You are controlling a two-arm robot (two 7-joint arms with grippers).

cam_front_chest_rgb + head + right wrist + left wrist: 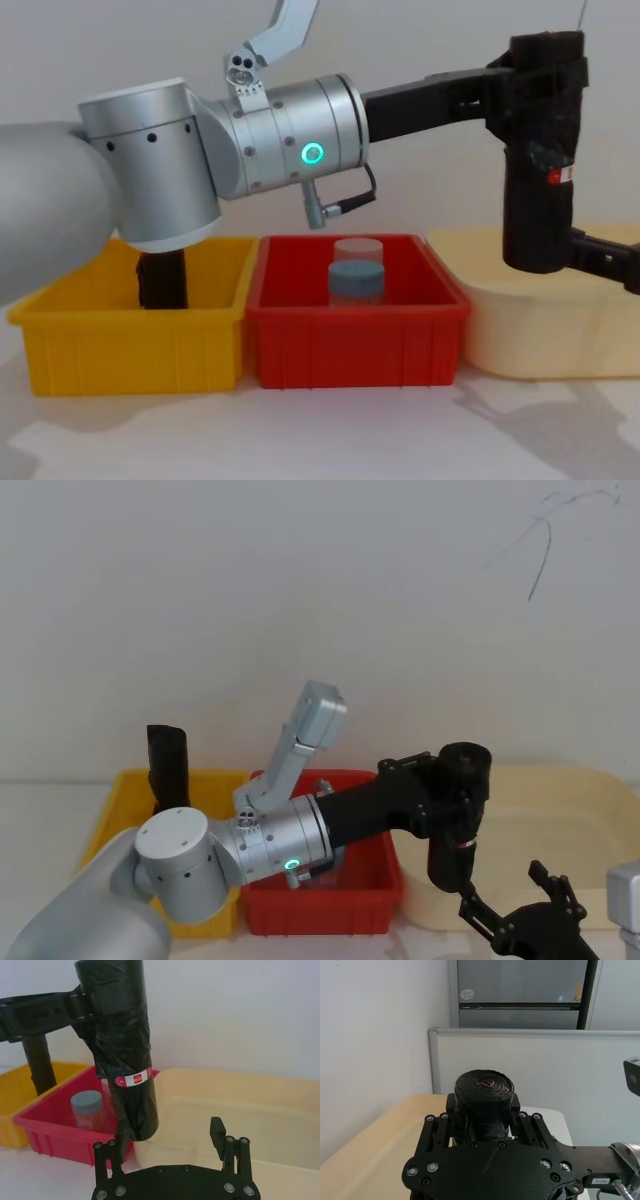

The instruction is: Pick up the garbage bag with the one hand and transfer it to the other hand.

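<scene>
**A:** What's hidden on the left?

**B:** The silver left arm covers much of the yellow bin. A black roll stands in it, with its foot behind the bin wall.

**A:** And the red bin?

**B:** It holds a grey-blue jar. Something clear sits behind the jar, and I can't make out what.

**A:** Where's the bag?

**B:** It's upright in the air, over the cream tray. The left gripper has its fingers clamped round the bag's upper part.

**A:** Any writing?

**B:** A red-and-white label bands the bag, but the print is too small to read.

**A:** What's further right?

**B:** The right gripper sits low beside the bag's bottom end, with its fingers spread wide. One finger overlaps the bag there in view, and I can't tell whether they touch. Its arm is cut off at the edge.

**A:** Is there room to move?

**B:** The bag's lower half hangs in the air, with the cream tray behind its bottom end. The bench runs open in front of the bins.
</scene>
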